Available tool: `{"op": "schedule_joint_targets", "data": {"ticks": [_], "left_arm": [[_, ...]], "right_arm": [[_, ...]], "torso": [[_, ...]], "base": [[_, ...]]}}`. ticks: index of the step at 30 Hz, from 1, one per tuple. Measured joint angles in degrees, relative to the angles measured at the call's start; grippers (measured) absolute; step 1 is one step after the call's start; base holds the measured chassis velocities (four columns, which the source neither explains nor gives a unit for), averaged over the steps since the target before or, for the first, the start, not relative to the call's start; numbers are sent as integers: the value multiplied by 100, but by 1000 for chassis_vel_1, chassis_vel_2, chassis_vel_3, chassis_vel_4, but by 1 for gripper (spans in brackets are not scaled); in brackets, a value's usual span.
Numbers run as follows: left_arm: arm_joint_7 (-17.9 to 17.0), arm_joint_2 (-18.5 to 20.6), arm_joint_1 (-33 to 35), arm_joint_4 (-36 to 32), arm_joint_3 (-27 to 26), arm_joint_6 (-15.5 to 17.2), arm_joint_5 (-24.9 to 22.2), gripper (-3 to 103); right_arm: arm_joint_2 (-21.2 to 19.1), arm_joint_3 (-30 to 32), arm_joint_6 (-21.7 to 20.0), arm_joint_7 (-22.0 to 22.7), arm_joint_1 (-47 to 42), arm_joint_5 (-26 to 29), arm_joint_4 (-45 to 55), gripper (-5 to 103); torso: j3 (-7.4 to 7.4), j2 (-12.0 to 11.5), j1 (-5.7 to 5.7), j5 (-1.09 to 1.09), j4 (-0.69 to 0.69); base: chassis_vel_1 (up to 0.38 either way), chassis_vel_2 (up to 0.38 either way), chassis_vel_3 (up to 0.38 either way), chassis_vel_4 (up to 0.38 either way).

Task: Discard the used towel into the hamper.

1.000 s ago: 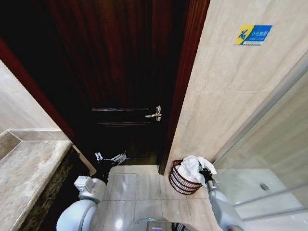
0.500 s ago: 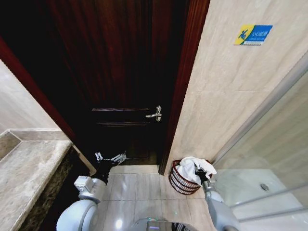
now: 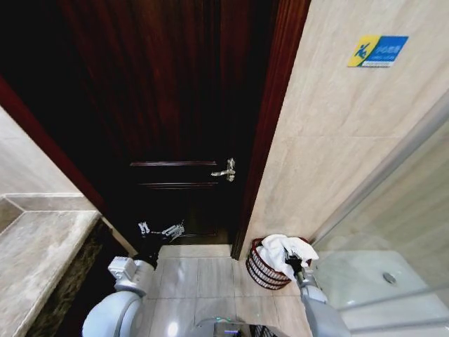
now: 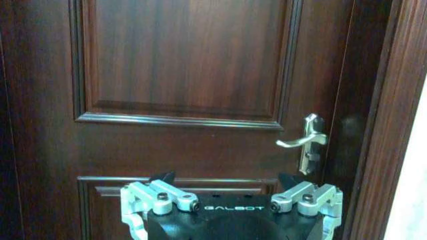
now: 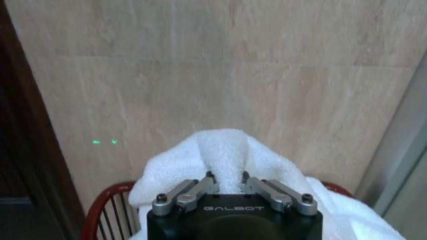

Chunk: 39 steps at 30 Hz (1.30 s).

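Counted: one hamper (image 3: 266,265), one white towel (image 3: 283,251), one door (image 3: 175,112), one door handle (image 3: 226,169), two grippers, left (image 3: 156,229) and right (image 3: 293,262)

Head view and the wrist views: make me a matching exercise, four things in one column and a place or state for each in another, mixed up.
Things:
1. towel
2. hamper
3. left gripper
4. door handle

States:
A. open, empty, facing the door
B. on the dark door
C. pinched by the right gripper
D. on the floor by the tiled wall

Pairs: 1-C, 2-D, 3-A, 4-B
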Motion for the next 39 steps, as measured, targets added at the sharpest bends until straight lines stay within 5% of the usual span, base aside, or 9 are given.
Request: {"op": "schedule_joint_targets", "data": {"ticks": [13, 21, 39], "left_arm": [[0, 0, 1, 0, 0, 0, 0, 100], [0, 0, 1, 0, 0, 0, 0, 100], [0, 0, 0, 0, 0, 0, 0, 100]], "right_arm": [[-156, 6, -1172, -559, 266, -107, -231, 10], [-42, -1, -1102, -164, 705, -454, -521, 10], [-168, -20, -1381, -490, 480, -1010, -455, 10]], "torso": [[-1, 2, -5, 0, -1], [-1, 1, -4, 0, 1], [0, 0, 1, 0, 0]], "base": [[0, 0, 0, 0], [0, 0, 0, 0], [-41, 39, 40, -39]]}}
